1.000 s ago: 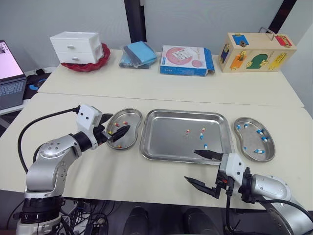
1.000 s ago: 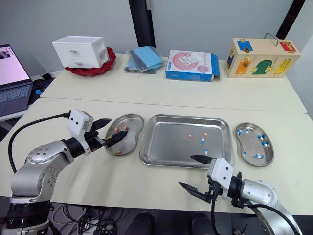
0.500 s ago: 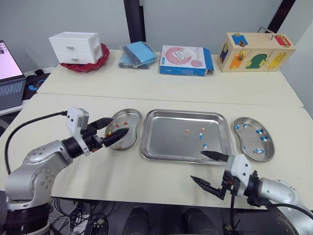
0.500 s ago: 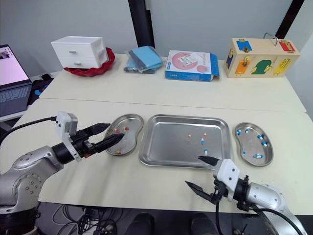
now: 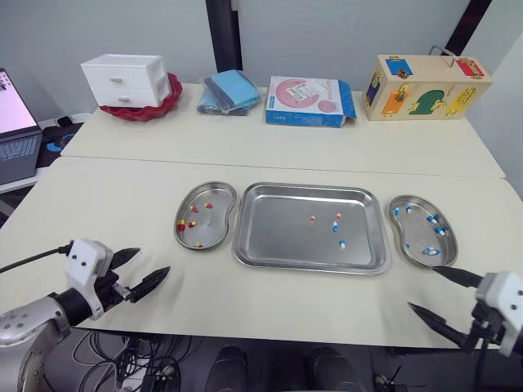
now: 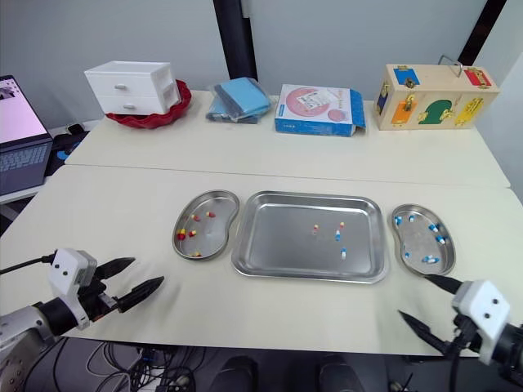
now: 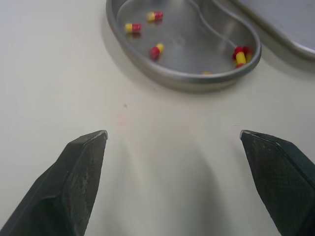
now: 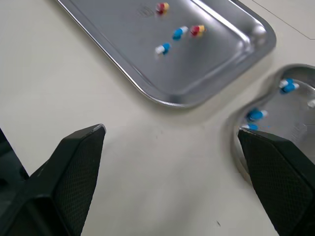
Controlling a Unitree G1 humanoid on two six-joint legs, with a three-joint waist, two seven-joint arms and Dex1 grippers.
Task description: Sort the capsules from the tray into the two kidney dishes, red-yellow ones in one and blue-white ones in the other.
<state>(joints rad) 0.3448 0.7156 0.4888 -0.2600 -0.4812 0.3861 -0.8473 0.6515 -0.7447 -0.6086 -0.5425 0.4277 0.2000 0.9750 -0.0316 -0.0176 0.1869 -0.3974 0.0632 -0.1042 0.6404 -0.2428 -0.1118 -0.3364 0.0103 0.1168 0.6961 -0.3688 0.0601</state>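
The steel tray (image 5: 278,233) lies mid-table holding two red-yellow capsules (image 5: 312,220) and two blue-white capsules (image 5: 343,243). Left of it, a kidney dish (image 5: 216,222) holds several red-yellow capsules (image 7: 133,27). Right of the tray, the other kidney dish (image 5: 417,234) holds several blue-white capsules (image 8: 255,114). My left gripper (image 5: 154,260) hovers open and empty near the table's front left, well short of the left dish. My right gripper (image 5: 422,288) is open and empty at the front right edge, just in front of the right dish.
On the far table stand a white drawer unit (image 5: 122,79) in a red dish, a blue cloth bundle (image 5: 232,88), a blue-pink box (image 5: 309,100) and a wooden lock box (image 5: 426,86). A laptop (image 5: 15,122) sits at the far left.
Both arms have drawn back toward the front edge. The left gripper left the left dish's rim; the right gripper moved from the tray's front edge out to the right. Both stayed open.
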